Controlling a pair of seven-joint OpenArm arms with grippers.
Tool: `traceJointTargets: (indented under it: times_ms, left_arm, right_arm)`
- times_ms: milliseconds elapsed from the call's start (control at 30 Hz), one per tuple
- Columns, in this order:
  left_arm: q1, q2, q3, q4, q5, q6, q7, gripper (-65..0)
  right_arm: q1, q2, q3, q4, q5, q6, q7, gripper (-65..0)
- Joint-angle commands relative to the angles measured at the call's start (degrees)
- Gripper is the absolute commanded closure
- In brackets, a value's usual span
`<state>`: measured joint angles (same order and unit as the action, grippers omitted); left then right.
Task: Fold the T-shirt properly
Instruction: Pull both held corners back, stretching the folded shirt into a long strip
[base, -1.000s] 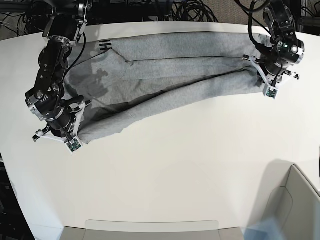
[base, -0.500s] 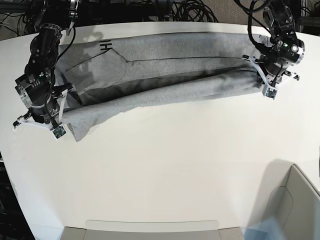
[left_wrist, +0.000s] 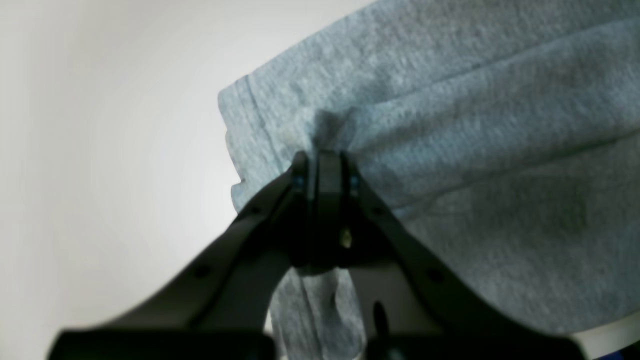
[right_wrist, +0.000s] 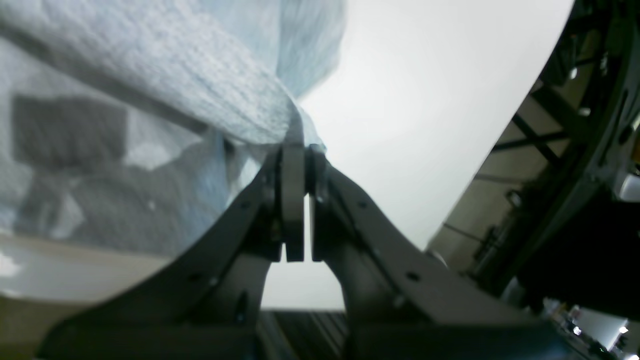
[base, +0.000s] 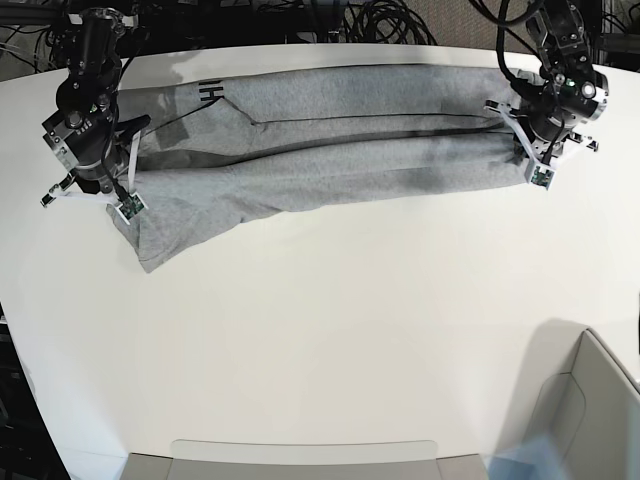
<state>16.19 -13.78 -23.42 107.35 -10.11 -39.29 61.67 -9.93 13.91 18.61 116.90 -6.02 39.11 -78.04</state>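
Both sets of fingers, left (left_wrist: 322, 160) and right (right_wrist: 300, 150), were pinching T-shirt (base: 330, 140) edges, cloth stretched between them over the bench (base: 330, 330), probably tensioning the lengthwise fold.

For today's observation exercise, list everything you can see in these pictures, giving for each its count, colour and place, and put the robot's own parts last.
T-shirt: one, heather grey with a bit of black lettering showing near its far left end, stretched lengthwise across the far side of the table, folded along its length.
Table: one, white, fills most of the base view.
Bin or tray: one, pale grey, at the near right corner, partly cut off.
Cables: a tangle, black, behind the table's far edge.
Left gripper: one, black, at the shirt's right end in the base view, jaws shut on the fabric.
Right gripper: one, black, at the shirt's left end, jaws shut on the fabric.
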Motion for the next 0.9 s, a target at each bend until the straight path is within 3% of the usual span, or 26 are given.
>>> traceJointTargets:
  times_ms: [0, 300, 500, 867]
  left_arm:
    - [-0.32, -0.77, -0.45, 1.00, 0.13, 0.21, -0.35, 0.0]
    - [0.12, -0.68, -0.45, 1.00, 0.13, 0.21, -0.35, 0.0]
    - [1.79, -0.68, -0.54, 1.00, 0.13, 0.21, -0.35, 0.0]
    - [5.05, -0.86, -0.62, 1.79, 0.22, 0.21, -0.79, 0.0]
  right_arm:
    - [0.04, 0.73, 0.25, 1.03, -0.88, 0.89, -0.16, 0.0]
    - [-4.18, 2.75, 0.16, 1.03, -0.88, 0.89, -0.16, 0.0]
    - [-4.88, 3.45, -3.27, 0.86, -1.06, 0.89, -0.16, 0.0]
    - [-4.44, 1.60, -10.48, 0.68, -10.64, 0.89, 0.02, 0.0]
